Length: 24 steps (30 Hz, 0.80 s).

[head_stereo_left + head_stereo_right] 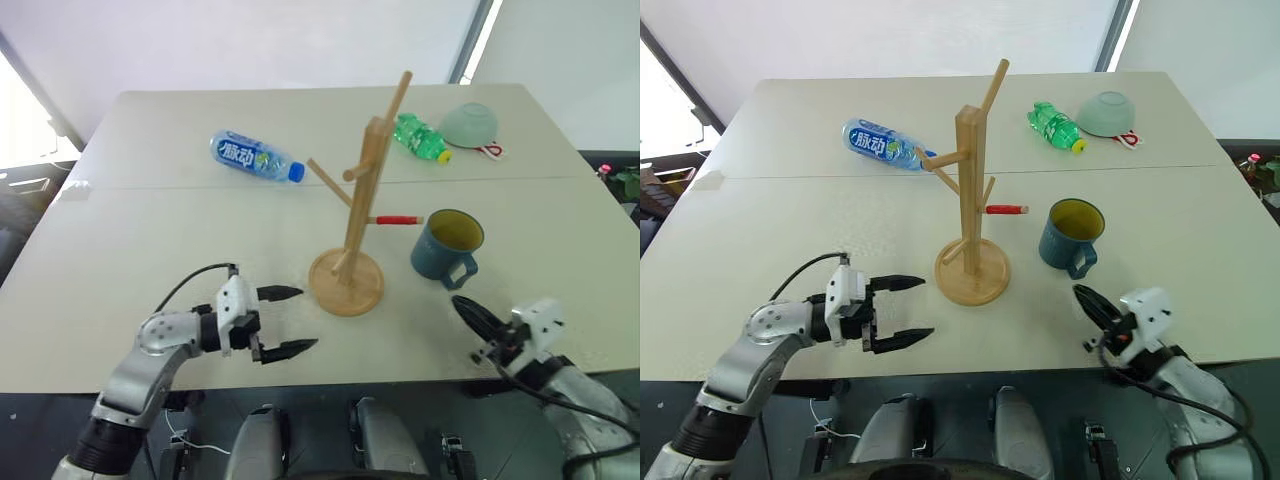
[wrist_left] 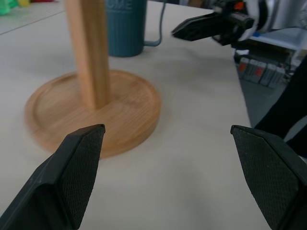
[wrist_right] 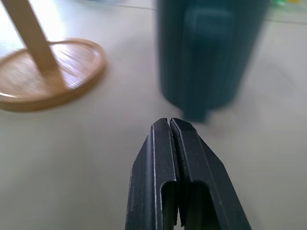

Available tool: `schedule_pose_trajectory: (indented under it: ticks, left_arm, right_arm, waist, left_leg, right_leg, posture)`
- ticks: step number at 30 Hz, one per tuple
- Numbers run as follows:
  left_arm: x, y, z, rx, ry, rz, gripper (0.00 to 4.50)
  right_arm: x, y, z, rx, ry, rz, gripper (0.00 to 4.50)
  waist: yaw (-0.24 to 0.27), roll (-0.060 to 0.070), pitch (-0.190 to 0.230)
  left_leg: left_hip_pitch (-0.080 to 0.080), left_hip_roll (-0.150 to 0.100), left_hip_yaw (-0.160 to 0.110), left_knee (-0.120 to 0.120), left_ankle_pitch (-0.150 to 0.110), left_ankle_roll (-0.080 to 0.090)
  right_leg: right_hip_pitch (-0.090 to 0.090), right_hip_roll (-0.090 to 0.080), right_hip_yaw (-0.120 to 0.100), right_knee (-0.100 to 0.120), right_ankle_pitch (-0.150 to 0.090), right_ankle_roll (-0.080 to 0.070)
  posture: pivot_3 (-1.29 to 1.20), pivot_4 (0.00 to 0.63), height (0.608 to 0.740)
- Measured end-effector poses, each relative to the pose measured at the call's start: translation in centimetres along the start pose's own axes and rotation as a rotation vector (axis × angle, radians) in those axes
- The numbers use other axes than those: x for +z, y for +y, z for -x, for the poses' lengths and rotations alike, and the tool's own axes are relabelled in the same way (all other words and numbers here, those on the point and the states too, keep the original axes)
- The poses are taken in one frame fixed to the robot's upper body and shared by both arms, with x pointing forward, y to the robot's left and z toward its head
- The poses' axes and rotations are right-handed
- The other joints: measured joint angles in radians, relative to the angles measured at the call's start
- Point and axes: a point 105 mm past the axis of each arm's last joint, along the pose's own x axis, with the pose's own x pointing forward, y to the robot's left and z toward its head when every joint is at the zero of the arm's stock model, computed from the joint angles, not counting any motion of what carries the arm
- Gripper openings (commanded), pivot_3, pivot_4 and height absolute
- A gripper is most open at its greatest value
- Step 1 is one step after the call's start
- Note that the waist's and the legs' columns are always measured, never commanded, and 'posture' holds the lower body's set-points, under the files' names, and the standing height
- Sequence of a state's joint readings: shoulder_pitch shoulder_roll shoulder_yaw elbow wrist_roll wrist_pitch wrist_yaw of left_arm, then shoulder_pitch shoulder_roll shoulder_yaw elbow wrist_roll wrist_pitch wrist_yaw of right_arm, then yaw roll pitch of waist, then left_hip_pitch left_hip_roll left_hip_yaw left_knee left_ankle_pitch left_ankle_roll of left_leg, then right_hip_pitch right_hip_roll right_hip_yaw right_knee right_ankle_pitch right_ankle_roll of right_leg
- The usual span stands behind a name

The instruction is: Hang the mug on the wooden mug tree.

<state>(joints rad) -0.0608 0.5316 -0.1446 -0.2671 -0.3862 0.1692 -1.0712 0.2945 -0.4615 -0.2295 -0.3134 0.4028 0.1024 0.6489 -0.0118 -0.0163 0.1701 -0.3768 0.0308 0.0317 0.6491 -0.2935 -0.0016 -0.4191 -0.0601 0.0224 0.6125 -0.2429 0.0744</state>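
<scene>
The dusty-blue mug (image 1: 447,247) stands upright on the table, yellow-green inside showing, handle turned toward the table's near edge. The wooden mug tree (image 1: 352,220) stands just left of it on its round base, with a red-tipped peg (image 1: 400,219) pointing at the mug. My right gripper (image 1: 466,312) is shut, empty, a short way in front of the mug's handle (image 3: 204,62) and apart from it. My left gripper (image 1: 290,320) is open near the front edge, pointing sideways at the tree's base (image 2: 91,108).
A blue-labelled water bottle (image 1: 255,158) lies at the back left. A green bottle (image 1: 420,138) and an overturned pale green bowl (image 1: 470,124) lie at the back right. The table's front edge (image 1: 380,372) runs just under both grippers.
</scene>
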Motion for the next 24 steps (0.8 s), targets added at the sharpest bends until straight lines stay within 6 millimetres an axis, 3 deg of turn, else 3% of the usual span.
schedule_pose_trajectory:
  ticks: [4, 7, 11, 16, 19, 22, 24]
  left_arm:
    - [0.3, 0.1, -0.2, -0.008, -0.014, -0.013, 4.5]
    - [0.4, 0.1, -0.3, -0.008, -0.023, -0.017, 4.5]
    - [0.4, 0.1, -0.4, -0.005, -0.036, -0.03, 4.5]
    - [-0.1, 0.2, -0.6, 0.016, -0.042, -0.031, 4.5]
    - [-0.6, 0.1, -0.5, 0.02, -0.036, -0.021, 4.5]
    - [-0.7, -0.1, -0.6, 0.014, -0.038, -0.015, 4.5]
    - [-0.7, -0.1, -0.7, 0.016, -0.043, -0.011, 4.5]
  right_arm:
    - [0.0, -0.8, -1.5, -0.052, -0.006, 0.028, 0.06]
    - [-0.7, -1.5, -1.6, -0.096, 0.008, 0.021, 0.06]
    - [-1.7, -3.0, -0.5, -0.174, 0.03, 0.012, 0.06]
    - [-1.2, -6.1, 1.3, -0.34, 0.004, 0.028, 0.06]
    - [-1.2, -6.5, 1.9, -0.366, 0.0, 0.02, 0.06]
    - [-1.8, -5.9, 2.4, -0.354, 0.026, 0.006, 0.95]
    - [-1.8, -5.8, 2.4, -0.353, 0.021, -0.001, 1.9]
  waist:
    - [0.002, 0.0, 0.0]
    - [0.005, 0.0, 0.0]
    - [0.002, 0.0, 0.0]
    - [0.001, 0.0, 0.0]
    - [-0.001, 0.0, 0.0]
    - [-0.001, 0.0, 0.0]
    - [-0.001, 0.0, 0.0]
  left_leg:
    - [-0.001, 0.0, 0.0, 0.001, 0.0, 0.0]
    - [-0.001, -0.001, 0.0, 0.001, 0.0, 0.0]
    - [0.0, 0.0, 0.001, 0.002, 0.0, 0.0]
    - [0.002, 0.0, 0.001, 0.003, 0.0, 0.0]
    - [0.003, 0.001, 0.0, 0.003, 0.0, 0.0]
    - [0.003, 0.002, -0.001, 0.003, 0.0, 0.0]
    - [0.003, 0.001, 0.0, 0.004, 0.0, 0.0]
  right_leg:
    - [0.0, 0.004, -0.001, 0.0, 0.0, 0.0]
    - [0.0, 0.006, -0.001, 0.0, 0.0, 0.001]
    - [0.001, 0.007, 0.001, 0.0, 0.0, 0.001]
    - [0.002, 0.012, 0.002, 0.001, 0.0, 0.001]
    - [0.002, 0.014, 0.002, 0.003, 0.0, 0.001]
    - [0.002, 0.014, 0.002, 0.003, 0.0, 0.001]
    - [0.002, 0.014, 0.003, 0.003, 0.0, 0.001]
  posture:
    - [0.0, 0.15, 0.74]
    - [0.0, 0.15, 0.74]
    - [0.0, 0.15, 0.74]
    - [0.0, 0.15, 0.74]
    - [0.0, 0.15, 0.74]
    - [0.0, 0.15, 0.74]
    - [0.0, 0.15, 0.74]
